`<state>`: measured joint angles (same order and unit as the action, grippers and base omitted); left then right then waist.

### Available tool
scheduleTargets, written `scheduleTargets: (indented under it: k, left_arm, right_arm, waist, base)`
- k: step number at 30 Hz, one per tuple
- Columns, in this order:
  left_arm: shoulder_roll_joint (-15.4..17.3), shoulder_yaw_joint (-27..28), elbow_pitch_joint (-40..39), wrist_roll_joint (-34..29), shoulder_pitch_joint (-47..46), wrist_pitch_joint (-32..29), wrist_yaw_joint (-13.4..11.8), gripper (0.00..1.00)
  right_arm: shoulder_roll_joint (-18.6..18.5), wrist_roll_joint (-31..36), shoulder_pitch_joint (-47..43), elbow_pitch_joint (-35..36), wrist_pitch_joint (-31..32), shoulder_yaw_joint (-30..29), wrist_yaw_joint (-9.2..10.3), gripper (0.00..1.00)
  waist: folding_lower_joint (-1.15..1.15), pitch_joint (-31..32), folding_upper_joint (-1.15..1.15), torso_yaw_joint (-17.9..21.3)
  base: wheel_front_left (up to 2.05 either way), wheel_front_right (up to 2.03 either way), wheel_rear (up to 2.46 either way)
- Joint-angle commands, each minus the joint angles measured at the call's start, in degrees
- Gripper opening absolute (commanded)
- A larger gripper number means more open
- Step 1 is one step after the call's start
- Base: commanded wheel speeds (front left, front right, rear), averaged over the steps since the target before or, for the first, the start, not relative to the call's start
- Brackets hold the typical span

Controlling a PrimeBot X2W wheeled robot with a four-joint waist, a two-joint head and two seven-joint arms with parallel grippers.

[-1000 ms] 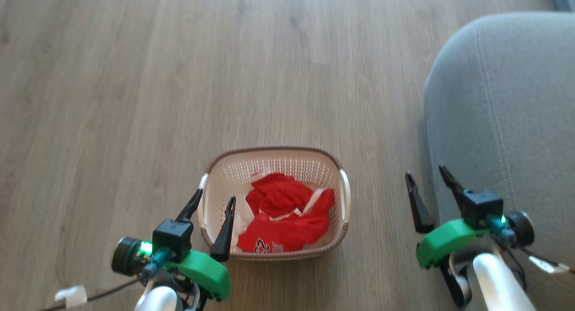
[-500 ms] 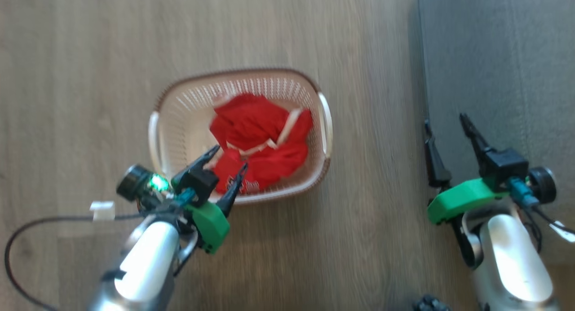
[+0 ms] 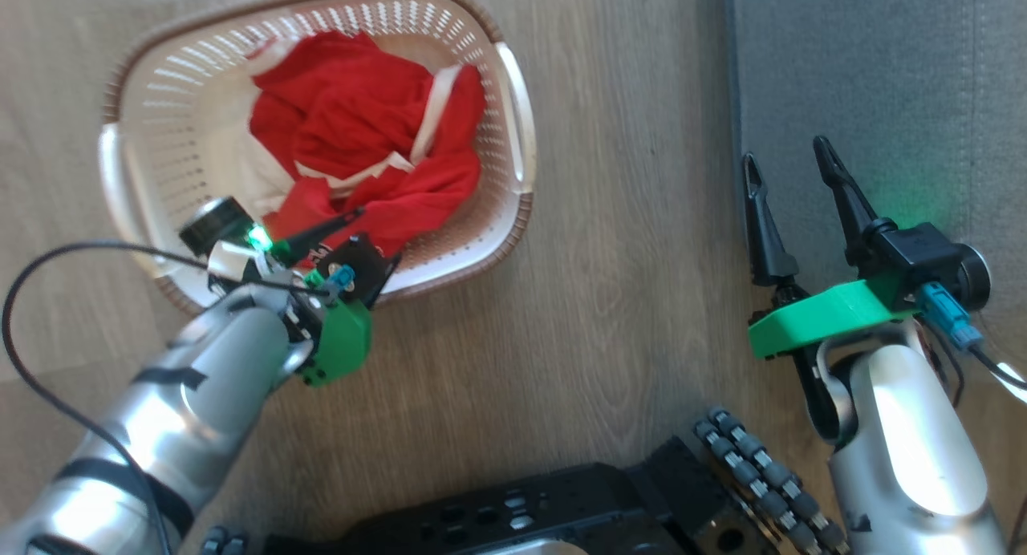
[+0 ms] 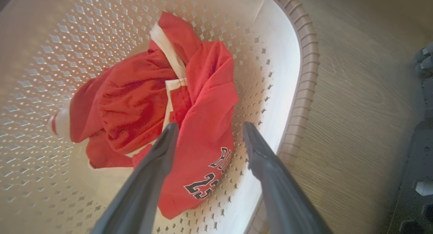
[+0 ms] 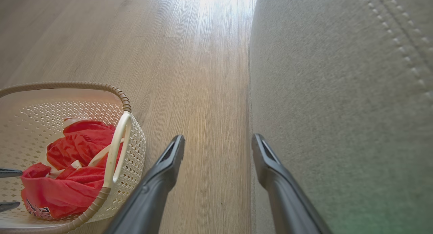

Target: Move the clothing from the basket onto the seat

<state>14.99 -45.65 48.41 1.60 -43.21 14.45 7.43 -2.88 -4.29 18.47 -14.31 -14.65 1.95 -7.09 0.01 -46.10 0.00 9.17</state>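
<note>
Two bright red pieces of clothing (image 3: 361, 130) with white trim, crumpled together inside the basket (image 3: 184, 82), none of it on the sofa. Dark numerals (image 4: 203, 186) edged in white on the piece nearest the basket's near wall. Cream perforated basket with a brown woven-look rim and white side handles, standing on the wood-look floor (image 3: 626, 218).

Left gripper (image 4: 209, 125) reaching down into the basket from its near side, jaws spread wide, nothing held. One finger over the numbered piece, the other over the bare basket wall beside it. Cannot tell whether either tip touches the fabric.

Grey sofa (image 3: 882, 74) with light stitching to the right of the basket, a strip of floor between the two.

Right gripper (image 3: 785, 150) well to the right of the basket, jaws wide apart and empty, one finger over the floor, the other over the sofa's edge.

Dark wheeled robot base (image 3: 562, 499) on the floor, nearer the robot than the basket.
</note>
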Motion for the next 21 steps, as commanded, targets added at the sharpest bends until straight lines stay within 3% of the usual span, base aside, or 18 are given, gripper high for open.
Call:
scheduleTargets:
  k: [1,10,13,21]
  left_arm:
    - [2.25,-0.61,1.07,0.17,-1.48,0.55,0.05,1.0]
    - [3.07,-8.03,11.68,0.38,-10.02,0.55,0.05,1.0]
    - [2.6,-13.38,15.14,2.01,-10.78,0.55,0.05,1.0]
    - [2.01,-20.27,21.16,8.08,-13.64,0.55,0.05,1.0]
  right_arm:
    - [0.01,-0.88,-1.15,1.52,-0.35,1.69,-0.4,1.0]
    - [0.01,-2.63,-0.56,3.78,-0.35,3.31,-0.4,1.0]
    - [0.01,-2.59,-0.92,4.24,-0.35,3.21,-0.4,1.0]
    - [0.01,-2.38,-2.18,5.77,-0.35,3.01,-0.4,1.0]
  waist:
    - [-0.01,-3.3,0.0,2.5]
    - [-0.01,-8.33,0.0,4.98]
    - [-0.01,-8.83,0.0,5.38]
    - [-0.01,-9.7,0.0,5.79]
  base:
    - [0.0,0.0,0.0]
    - [0.0,0.0,0.0]
    - [0.0,0.0,0.0]
    - [0.0,0.0,0.0]
